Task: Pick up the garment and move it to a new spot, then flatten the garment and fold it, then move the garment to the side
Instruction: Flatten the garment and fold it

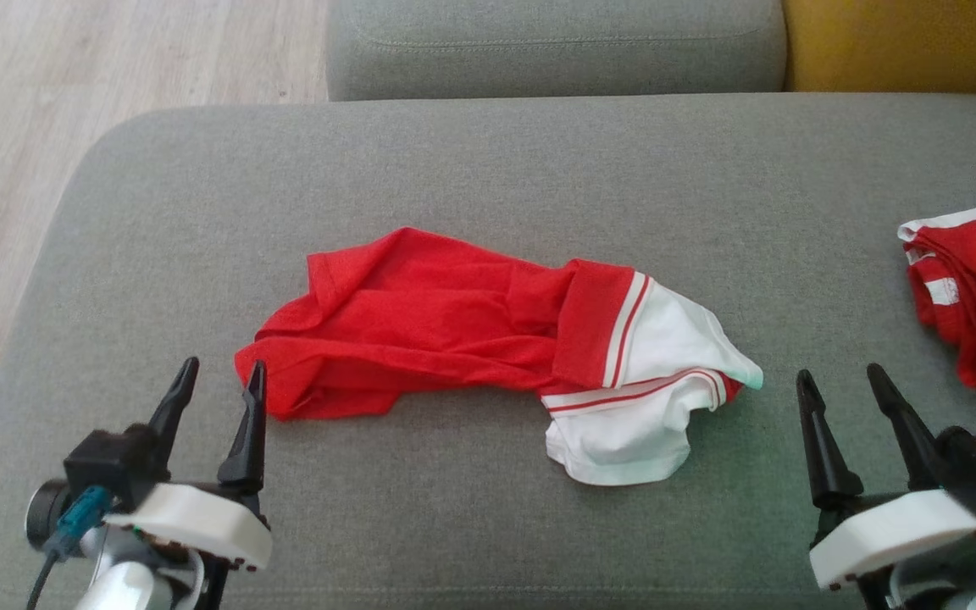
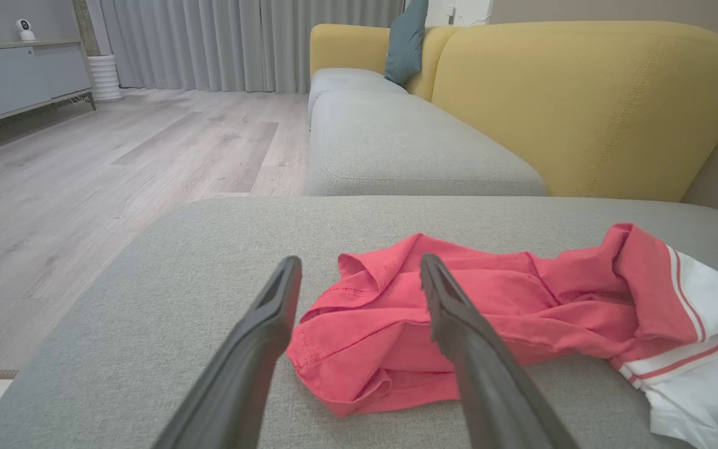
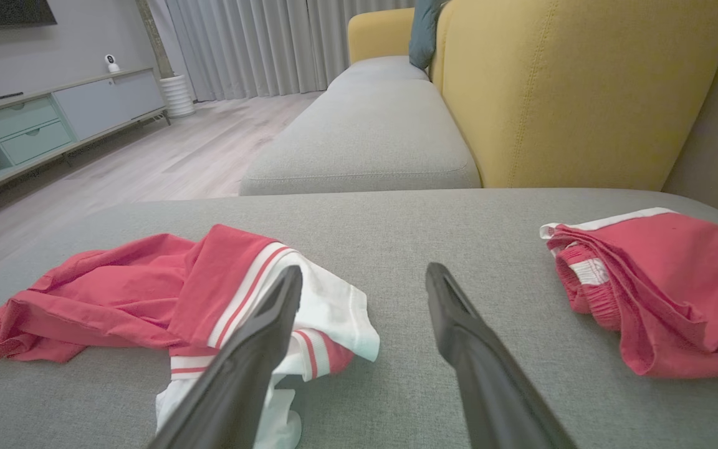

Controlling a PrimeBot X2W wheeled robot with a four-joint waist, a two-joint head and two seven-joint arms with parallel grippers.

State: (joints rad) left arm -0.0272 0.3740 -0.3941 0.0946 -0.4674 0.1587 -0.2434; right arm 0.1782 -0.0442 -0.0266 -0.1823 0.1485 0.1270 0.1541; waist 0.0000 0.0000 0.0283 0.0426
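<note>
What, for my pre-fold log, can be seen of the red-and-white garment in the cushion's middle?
The garment lies crumpled in a long heap on the grey cushion. Most is red, a fine mesh-like knit with stitched hems; its right end is white with thin red stripes, folded over itself. The open left gripper hovers by the red end, the open right gripper past the white end; neither seems to touch it.

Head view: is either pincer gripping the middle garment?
No: the left pincer and right pincer both stand open, and the garment lies slack on the cushion.
</note>
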